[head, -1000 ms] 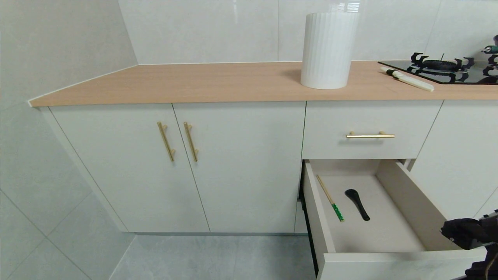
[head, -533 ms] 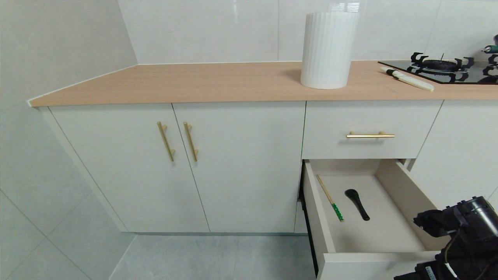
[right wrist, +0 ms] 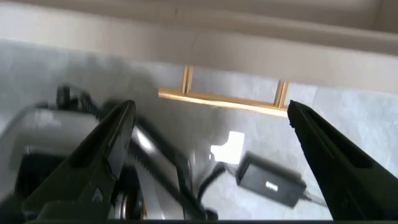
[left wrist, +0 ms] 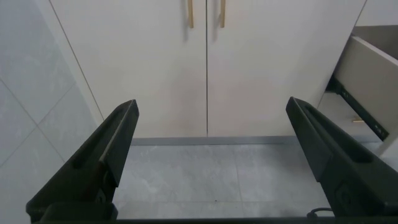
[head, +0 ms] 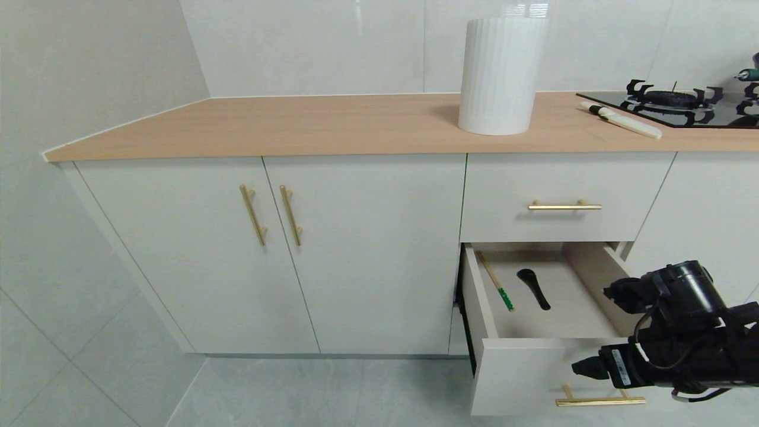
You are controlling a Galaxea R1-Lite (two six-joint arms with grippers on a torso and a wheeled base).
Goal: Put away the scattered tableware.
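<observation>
Gently, with the right gripper (right wrist: 210, 107) spread open just beside the drawer handle (head: 599, 401), press the drawer front (head: 522, 379) squarely home.

White ribbed canister (head: 501, 74), black spoon (head: 532, 287), green-tipped chopsticks (head: 496, 289), cream drawer (head: 522, 373), gold handle (head: 599, 401), tan woodgrain countertop (head: 296, 124).

Up top, a wooden counter (head: 296, 127) runs along the tiled wall (head: 308, 47), and a tall white ribbed vase (head: 500, 74) stands upright on it, apart from the black hob (head: 676, 107) set into the counter at the far right. Below the counter, two pale cabinet doors (head: 195, 255) sit shut side by side, their upright gold handles (head: 252, 215) just beside each other at the seam, and to their right a shut top drawer (head: 563, 178) carries a level gold bar (head: 564, 207). Down low, grey floor tiles (head: 296, 391) meet the cabinet's foot
</observation>
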